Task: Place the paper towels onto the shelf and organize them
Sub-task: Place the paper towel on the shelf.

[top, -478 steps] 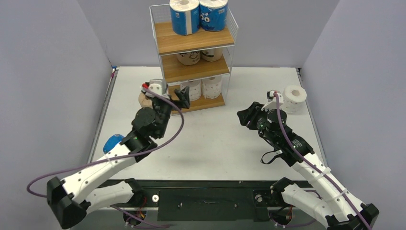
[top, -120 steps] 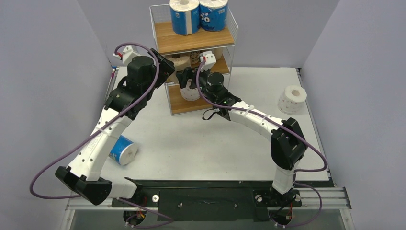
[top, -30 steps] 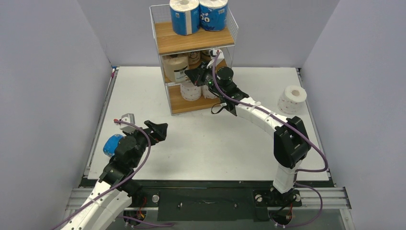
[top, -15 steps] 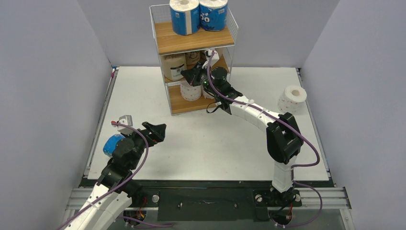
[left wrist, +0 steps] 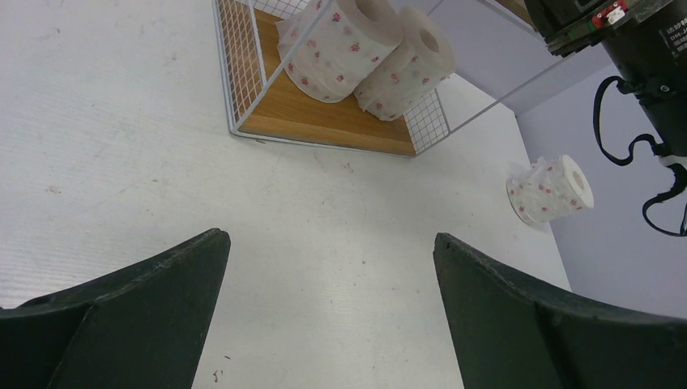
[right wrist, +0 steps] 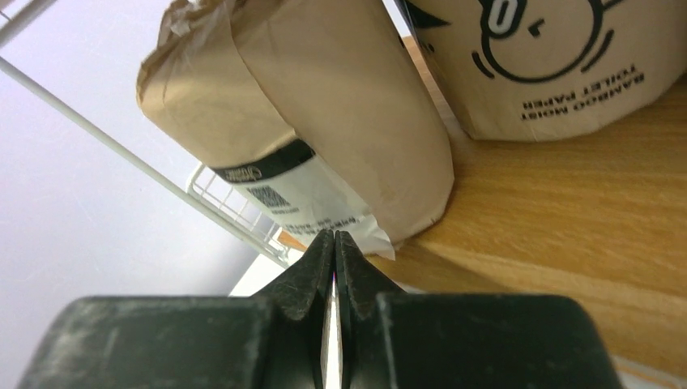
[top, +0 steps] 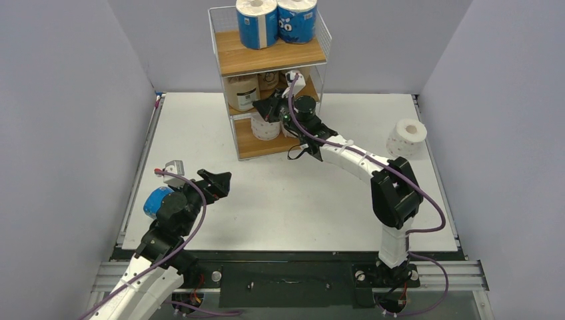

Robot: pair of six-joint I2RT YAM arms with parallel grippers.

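Now that the tan roll (right wrist: 324, 130) stands on the middle shelf (right wrist: 551, 211), my right gripper (right wrist: 334, 243), shut and empty, rests at its base; my left gripper (left wrist: 328, 239) (jaws wide apart) has pulled back beside the blue roll (top: 154, 200), likely next.

Top camera is looking down over the whole tabletop (top: 280, 193) from its near edge; both wrist cameras are facing the shelf (top: 266, 61), left distant, right close.

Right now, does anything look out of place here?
Two rolls are off the shelf: a white patterned roll stands on the table's right side, and a blue roll sits at the left edge, partly hidden by the left arm.
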